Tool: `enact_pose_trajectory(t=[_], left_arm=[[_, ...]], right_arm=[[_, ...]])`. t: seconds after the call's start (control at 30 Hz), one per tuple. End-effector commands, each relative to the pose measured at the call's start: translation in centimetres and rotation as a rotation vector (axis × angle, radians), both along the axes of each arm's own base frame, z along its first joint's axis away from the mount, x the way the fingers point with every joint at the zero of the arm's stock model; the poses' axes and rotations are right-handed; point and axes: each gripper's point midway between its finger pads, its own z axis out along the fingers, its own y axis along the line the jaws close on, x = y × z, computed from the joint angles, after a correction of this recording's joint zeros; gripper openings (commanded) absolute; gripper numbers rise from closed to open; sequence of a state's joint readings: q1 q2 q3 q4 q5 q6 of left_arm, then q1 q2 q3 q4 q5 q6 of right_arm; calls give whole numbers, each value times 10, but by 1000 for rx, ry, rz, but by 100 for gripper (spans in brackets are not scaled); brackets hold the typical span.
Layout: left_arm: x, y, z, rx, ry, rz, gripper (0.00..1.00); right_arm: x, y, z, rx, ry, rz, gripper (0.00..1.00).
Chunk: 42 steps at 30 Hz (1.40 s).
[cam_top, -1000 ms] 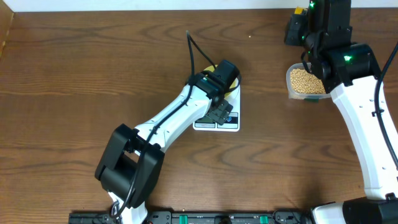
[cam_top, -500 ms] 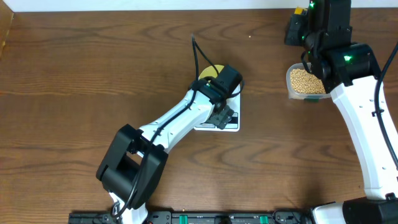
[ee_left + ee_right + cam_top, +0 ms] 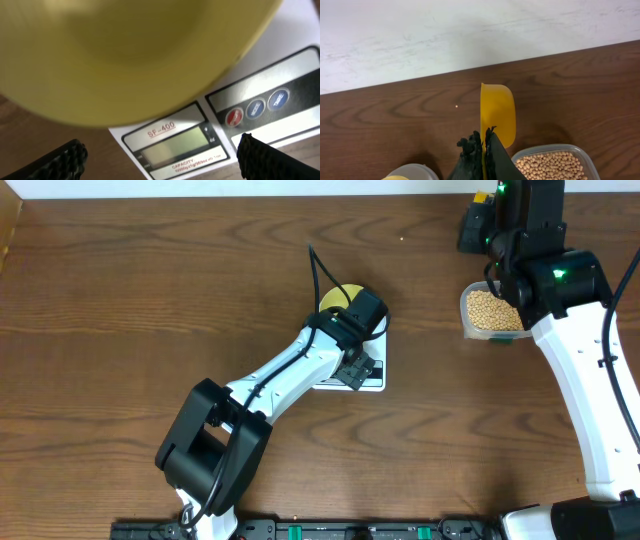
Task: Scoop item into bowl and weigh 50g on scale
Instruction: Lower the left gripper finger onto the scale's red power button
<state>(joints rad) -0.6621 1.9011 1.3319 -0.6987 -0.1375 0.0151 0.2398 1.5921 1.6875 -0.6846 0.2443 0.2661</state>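
Observation:
The pale yellow bowl (image 3: 338, 295) stands on the far end of the white scale (image 3: 378, 376). In the left wrist view the bowl (image 3: 135, 55) fills the top, blurred, above the scale's display (image 3: 175, 145). My left gripper (image 3: 162, 152) is open, with its fingers wide apart on either side of the display and holding nothing. My right gripper (image 3: 484, 142) is shut on the handle of the yellow scoop (image 3: 497, 112), which is held on edge above the table. The clear tub of tan beans (image 3: 490, 310) lies just below it and also shows in the right wrist view (image 3: 552, 165).
The scale's round buttons (image 3: 255, 107) sit to the right of the display. The bowl on the scale shows at the bottom left of the right wrist view. A white wall (image 3: 470, 35) borders the table's far edge. Bare wood lies left of the scale.
My left arm has shifted slightly. The right arm with the scoop has not moved.

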Motion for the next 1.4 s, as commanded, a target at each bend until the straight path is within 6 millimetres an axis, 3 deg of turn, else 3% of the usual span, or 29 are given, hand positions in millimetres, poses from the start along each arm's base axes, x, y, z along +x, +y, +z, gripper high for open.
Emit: enact_pose_trajectory(t=[0.0, 0.37, 0.63, 1.37], left_arm=[[4, 2, -2, 16, -14, -14, 97], [8, -2, -2, 10, -33, -42, 98], [4, 1, -14, 12, -34, -49, 97], [9, -3, -13, 5, -56, -80, 98]], right_arm=[[-3, -3, 12, -14, -27, -8, 1], [-3, -3, 12, -15, -25, -7, 1], [-3, -3, 12, -15, -25, -7, 1], [-3, -2, 12, -10, -24, -2, 1]])
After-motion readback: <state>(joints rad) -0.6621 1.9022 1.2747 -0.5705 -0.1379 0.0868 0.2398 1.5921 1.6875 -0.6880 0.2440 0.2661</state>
